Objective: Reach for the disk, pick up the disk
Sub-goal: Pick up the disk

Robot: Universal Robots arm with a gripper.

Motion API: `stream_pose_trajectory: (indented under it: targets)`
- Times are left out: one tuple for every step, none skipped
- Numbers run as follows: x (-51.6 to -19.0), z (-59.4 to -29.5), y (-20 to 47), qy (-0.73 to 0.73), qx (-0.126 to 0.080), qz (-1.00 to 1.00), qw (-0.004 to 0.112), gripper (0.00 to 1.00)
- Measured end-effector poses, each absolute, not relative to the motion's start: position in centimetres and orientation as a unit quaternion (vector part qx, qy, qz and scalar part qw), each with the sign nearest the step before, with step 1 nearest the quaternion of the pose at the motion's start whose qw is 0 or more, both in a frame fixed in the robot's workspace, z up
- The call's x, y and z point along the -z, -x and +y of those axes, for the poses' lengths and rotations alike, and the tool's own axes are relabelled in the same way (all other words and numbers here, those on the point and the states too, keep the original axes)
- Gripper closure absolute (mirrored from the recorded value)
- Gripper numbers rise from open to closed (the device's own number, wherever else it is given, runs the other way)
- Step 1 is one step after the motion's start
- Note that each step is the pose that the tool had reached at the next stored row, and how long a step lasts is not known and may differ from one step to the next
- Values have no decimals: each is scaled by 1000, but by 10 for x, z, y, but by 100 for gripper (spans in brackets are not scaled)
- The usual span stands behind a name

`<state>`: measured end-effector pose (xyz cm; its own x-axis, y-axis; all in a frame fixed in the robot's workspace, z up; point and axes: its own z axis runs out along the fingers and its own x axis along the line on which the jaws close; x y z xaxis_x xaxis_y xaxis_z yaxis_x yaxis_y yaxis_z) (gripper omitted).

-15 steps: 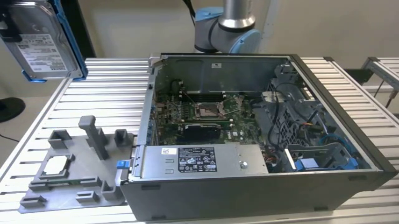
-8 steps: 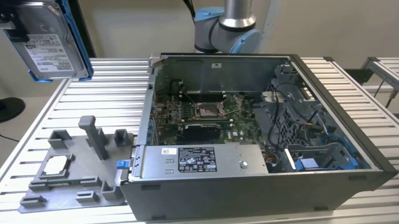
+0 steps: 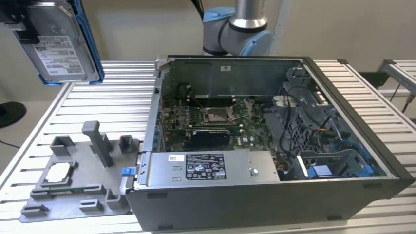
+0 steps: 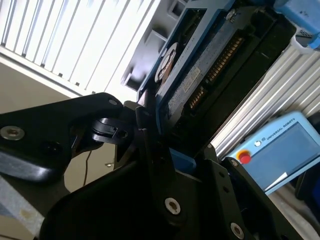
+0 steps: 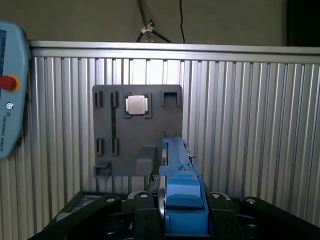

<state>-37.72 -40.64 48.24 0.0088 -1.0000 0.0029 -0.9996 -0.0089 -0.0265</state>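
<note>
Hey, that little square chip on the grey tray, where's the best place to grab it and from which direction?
Probably by two opposite edges of the chip, straight down from above. It lies flat in a raised frame on the grey tray, top face up, so a sideways approach looks blocked by the frame's walls.

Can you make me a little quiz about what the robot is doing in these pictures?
1. True or false: the gripper holds the disk up in the air, off the table.
2. What sits on the gray tray? A) a small square chip B) a banana C) a cup
3. What colour is the frame on the disk's edges?
Key: 1 true; 2 A; 3 blue.
</note>
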Motion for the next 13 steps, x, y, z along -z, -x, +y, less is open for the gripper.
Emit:
stream_pose_trajectory:
  targets:
    - [-482,-406,376,710,10,704,8,100]
    - [-482,-406,374,710,10,704,8,100]
    - [-482,-406,372,710,10,704,8,100]
    - [-482,-406,371,710,10,704,8,100]
    - [-482,-406,369,710,10,704,8,100]
    - [-482,-406,367,710,10,704,8,100]
    - [-482,-406,366,710,10,704,8,100]
    - [-482,-406,364,710,10,704,8,100]
    - [-482,-406,362,710,10,704,8,100]
    - [-482,-406,360,710,10,704,8,100]
    - [-482,-406,359,710,10,704,8,100]
    - [-482,-406,357,710,10,704,8,100]
    - [-482,-406,355,710,10,704,8,100]
